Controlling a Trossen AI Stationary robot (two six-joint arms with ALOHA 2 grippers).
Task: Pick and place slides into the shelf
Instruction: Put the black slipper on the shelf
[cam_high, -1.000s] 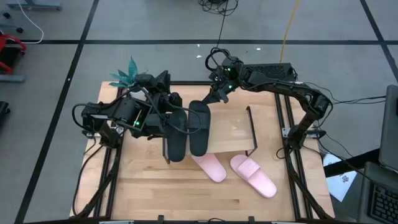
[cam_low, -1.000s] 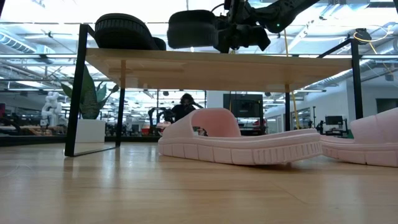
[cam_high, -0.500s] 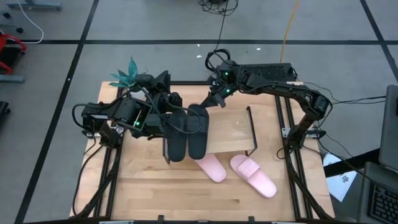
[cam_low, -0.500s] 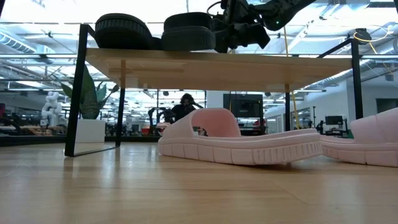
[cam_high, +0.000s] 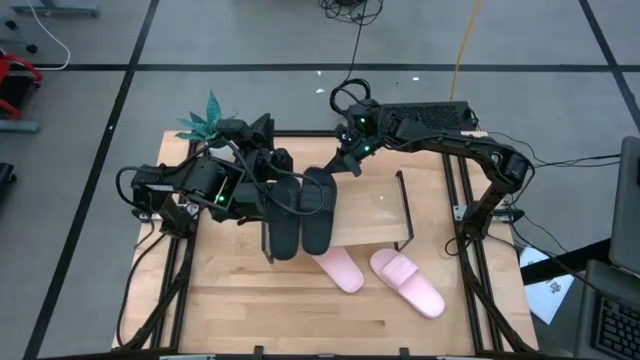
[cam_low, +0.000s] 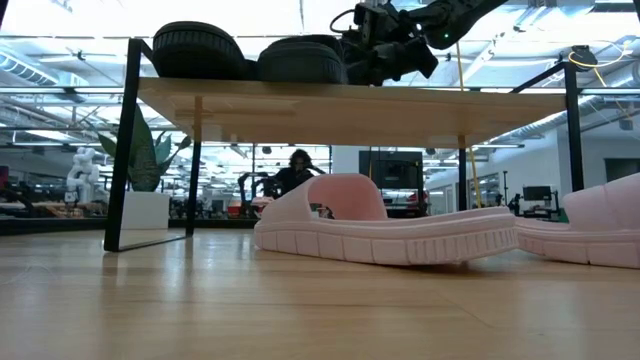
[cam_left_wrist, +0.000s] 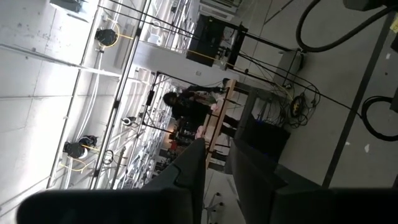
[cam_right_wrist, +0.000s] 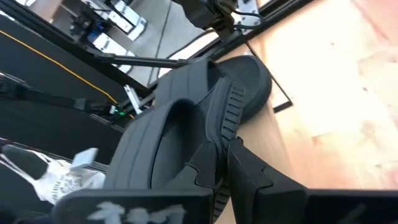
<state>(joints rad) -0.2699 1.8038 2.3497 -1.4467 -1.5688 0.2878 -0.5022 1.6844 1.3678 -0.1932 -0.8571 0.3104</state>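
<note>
Black slides are both sitting on the shelf (cam_high: 385, 215) now, side by side at its left end: first black slide (cam_high: 282, 222) nearest the left edge, second black slide (cam_high: 320, 205) just beside it. Right end effector (cam_high: 343, 165) is closed on the back edge of the second black slide, apparently setting it down; not released yet. Left end effector (cam_high: 272, 190) is hanging over the first black slide's back end; cannot tell if it's gripping or open. Pink slide (cam_high: 337, 268) and other pink slide (cam_high: 407, 282) are lying on the surface (cam_high: 250, 310) by the shelf's front edge, untouched. Judging roughly half done: pink pair is remaining, right half of shelf board is bare.
</note>
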